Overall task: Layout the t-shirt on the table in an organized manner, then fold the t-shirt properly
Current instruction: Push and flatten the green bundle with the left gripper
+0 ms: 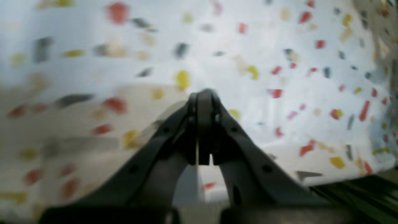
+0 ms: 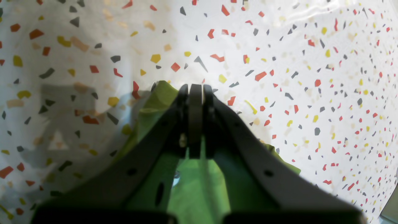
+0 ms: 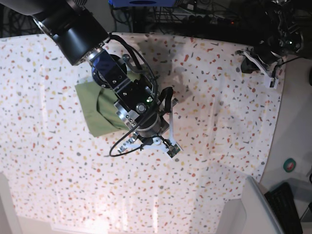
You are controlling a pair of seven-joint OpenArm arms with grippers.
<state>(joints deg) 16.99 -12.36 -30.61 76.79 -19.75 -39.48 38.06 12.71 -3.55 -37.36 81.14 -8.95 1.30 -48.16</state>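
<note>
Over the table's (image 3: 219, 146) left half, the right gripper (image 2: 195, 88) hangs pressed together above the bunched t-shirt (image 3: 95, 109) (grasp unclear), probably to spread it; left gripper (image 1: 203, 95) moving closed, empty.

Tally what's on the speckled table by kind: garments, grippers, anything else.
Garments: 1, the olive-green cotton t-shirt, bunched under the right arm
Grippers: 2, right gripper shut over the shirt, left gripper shut above the white speckled table, nothing in it
Other loose objects on the table: 0
Total: 3
</note>
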